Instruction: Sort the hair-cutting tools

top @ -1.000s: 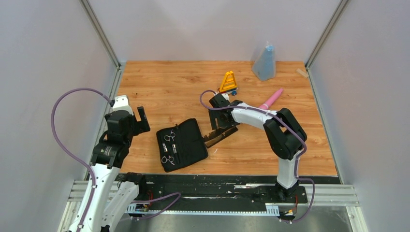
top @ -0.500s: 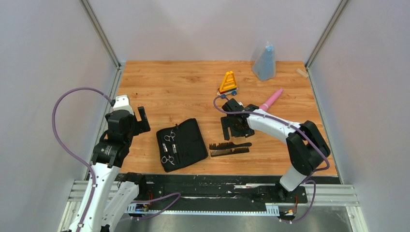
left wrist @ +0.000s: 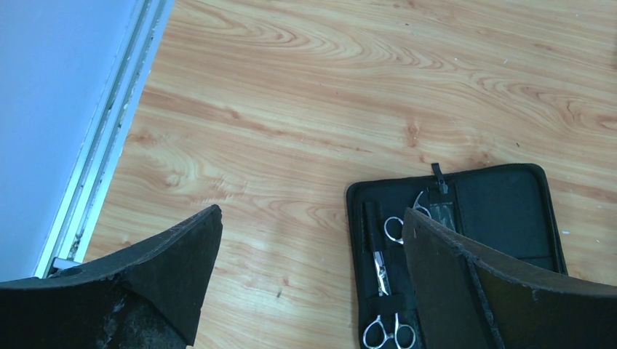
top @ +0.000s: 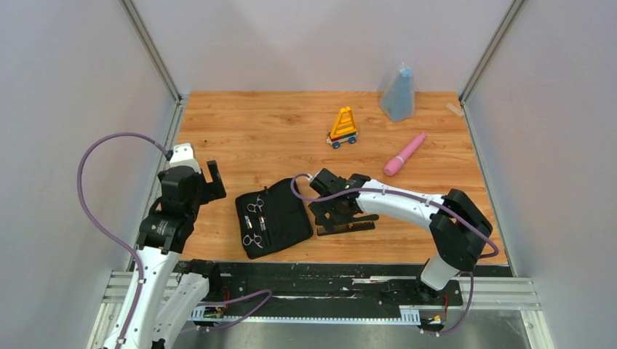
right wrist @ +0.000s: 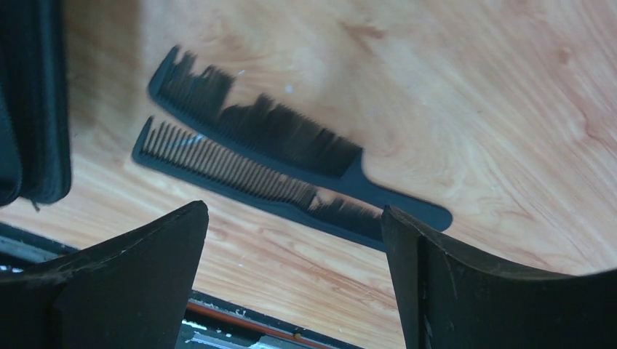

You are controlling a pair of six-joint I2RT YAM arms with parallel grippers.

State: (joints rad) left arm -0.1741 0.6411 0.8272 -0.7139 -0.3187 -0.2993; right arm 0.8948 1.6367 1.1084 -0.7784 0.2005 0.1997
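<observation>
By the near edge my right gripper [right wrist: 295,211] hangs over the handle comb [right wrist: 305,149] and the plain comb [right wrist: 218,163], fingers wide apart, holding nothing; both combs lie side by side on the table [top: 240,131], just right of the open case [top: 291,214]. The near scissors [top: 253,239] and far scissors [top: 255,206] sit in the case, so I think half the job is done and the combs are left. My left gripper [left wrist: 313,212], by the left edge, is wide apart and empty too.
</observation>
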